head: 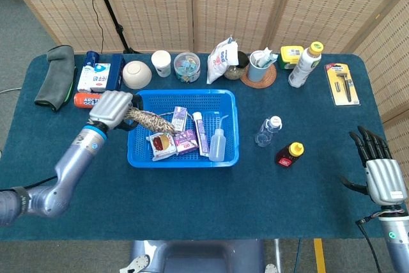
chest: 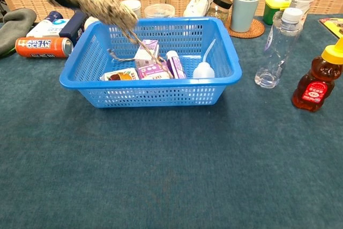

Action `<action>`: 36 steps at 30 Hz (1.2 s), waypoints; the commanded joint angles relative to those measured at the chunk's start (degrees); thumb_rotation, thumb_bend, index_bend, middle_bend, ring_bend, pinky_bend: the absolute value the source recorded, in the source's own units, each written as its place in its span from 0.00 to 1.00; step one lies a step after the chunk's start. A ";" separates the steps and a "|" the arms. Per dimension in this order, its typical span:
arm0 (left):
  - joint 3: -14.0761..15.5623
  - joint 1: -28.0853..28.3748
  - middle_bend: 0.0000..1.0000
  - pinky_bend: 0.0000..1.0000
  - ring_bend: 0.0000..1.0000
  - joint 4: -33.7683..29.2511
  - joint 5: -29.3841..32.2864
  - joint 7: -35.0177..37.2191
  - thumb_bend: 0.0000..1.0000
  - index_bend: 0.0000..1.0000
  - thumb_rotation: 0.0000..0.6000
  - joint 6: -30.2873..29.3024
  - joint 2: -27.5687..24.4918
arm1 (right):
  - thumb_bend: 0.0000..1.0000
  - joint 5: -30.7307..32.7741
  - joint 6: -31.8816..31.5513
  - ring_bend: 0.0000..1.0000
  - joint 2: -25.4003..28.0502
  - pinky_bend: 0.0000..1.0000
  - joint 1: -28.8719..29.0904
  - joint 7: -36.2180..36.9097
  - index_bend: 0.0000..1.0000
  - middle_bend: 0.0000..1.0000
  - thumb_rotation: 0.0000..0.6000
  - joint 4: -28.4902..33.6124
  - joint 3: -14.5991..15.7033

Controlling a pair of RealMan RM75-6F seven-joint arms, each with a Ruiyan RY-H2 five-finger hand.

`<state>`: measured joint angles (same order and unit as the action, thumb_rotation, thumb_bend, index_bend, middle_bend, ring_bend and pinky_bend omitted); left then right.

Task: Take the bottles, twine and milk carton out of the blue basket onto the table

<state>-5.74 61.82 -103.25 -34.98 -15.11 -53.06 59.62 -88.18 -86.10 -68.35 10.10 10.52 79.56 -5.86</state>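
My left hand point(head: 111, 108) holds the twine bundle point(head: 148, 121) lifted above the left rim of the blue basket point(head: 185, 158); loose strands trail from the twine point(chest: 95, 2) down into the basket point(chest: 153, 92). Inside lie a purple milk carton point(chest: 147, 53), a purple tube point(chest: 174, 64), a squeeze bottle point(chest: 203, 70), a flat purple pack point(chest: 151, 71) and a snack packet point(chest: 119, 75). A clear water bottle point(head: 268, 131) and a honey bottle point(head: 289, 154) stand on the table right of the basket. My right hand point(head: 381, 172) hangs open at the far right edge, holding nothing.
Along the back stand an orange can point(chest: 42, 46), boxes point(head: 101, 73), a bowl point(head: 137, 74), a cup point(head: 161, 62), a jar point(head: 186, 66), a white bag point(head: 222, 59), a toothbrush mug point(head: 259, 66) and a white bottle point(head: 304, 64). A razor pack point(head: 342, 84) lies back right, a dark cloth point(head: 55, 76) back left.
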 commanded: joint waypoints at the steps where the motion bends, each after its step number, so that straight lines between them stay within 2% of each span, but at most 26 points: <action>1: -1.49 -4.01 0.52 0.56 0.50 -0.48 -3.12 4.14 0.45 0.62 1.00 -0.65 -4.50 | 0.00 -0.15 -0.07 0.00 0.06 0.07 -0.04 -0.07 0.00 0.00 1.00 0.17 0.07; 6: -1.79 -8.25 0.52 0.56 0.50 3.02 -4.24 8.78 0.45 0.62 1.00 1.20 -8.38 | 0.00 -0.49 -0.21 0.00 0.14 0.07 -0.08 -0.27 0.00 0.00 1.00 0.54 0.21; 11: -3.22 -12.30 0.52 0.56 0.50 8.40 -5.66 15.00 0.45 0.62 1.00 1.96 -9.92 | 0.00 -0.66 -0.18 0.00 0.11 0.07 -0.07 -0.45 0.00 0.00 1.00 0.66 0.30; 19: -7.60 -19.19 0.52 0.56 0.50 17.26 -10.50 27.62 0.45 0.62 1.00 -1.05 -10.49 | 0.00 -0.91 -0.04 0.00 -0.05 0.07 0.05 -0.84 0.00 0.00 1.00 0.85 0.41; 25: -9.24 -21.98 0.52 0.56 0.50 20.45 -12.16 31.34 0.45 0.63 1.00 -1.75 -10.95 | 0.00 -1.03 0.09 0.00 -0.11 0.07 0.10 -0.96 0.00 0.00 1.00 1.07 0.51; 36: -14.68 -26.29 0.52 0.56 0.50 23.19 -8.95 32.33 0.44 0.63 1.00 -5.71 -16.10 | 0.00 -1.76 0.11 0.00 -0.14 0.07 0.21 -1.07 0.00 0.00 1.00 1.38 0.91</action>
<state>-19.93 35.92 -80.17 -44.13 17.07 -58.45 43.96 -89.90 -85.98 -68.48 10.31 9.47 80.91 -4.97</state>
